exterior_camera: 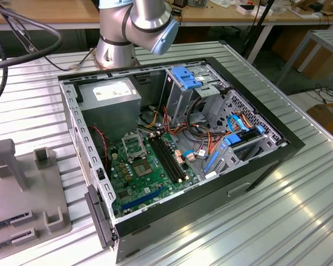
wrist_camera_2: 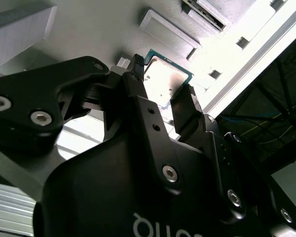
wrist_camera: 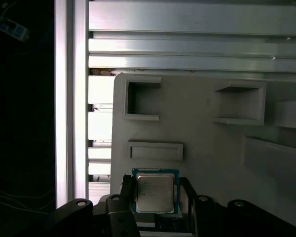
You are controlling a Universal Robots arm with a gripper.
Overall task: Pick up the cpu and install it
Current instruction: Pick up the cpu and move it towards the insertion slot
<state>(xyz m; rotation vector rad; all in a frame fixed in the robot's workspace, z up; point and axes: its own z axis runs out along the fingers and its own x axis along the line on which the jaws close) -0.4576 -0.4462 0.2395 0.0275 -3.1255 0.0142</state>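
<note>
In the first wrist view the gripper [wrist_camera: 156,183] leaves in view the edge of the cpu [wrist_camera: 155,194] nearest its own body, and that body runs off the picture. In the second wrist view the jaws cover two cpu sides. In the exterior view the arm [exterior_camera: 137,23] and grey tray [exterior_camera: 16,197] are cut off at the edges.

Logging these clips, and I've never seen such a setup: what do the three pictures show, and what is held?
The exterior view looks on from off the machine. A robot arm stands on a ribbed metal table, beside an open computer case with its green motherboard showing. A grey tray lies at the exterior view's left. Both wrist views come from cameras riding on the arm, looking along its black gripper. It is closed on opposite edges of the cpu, a small silver square with a green rim, over the tray. The chip is lifted.
</note>
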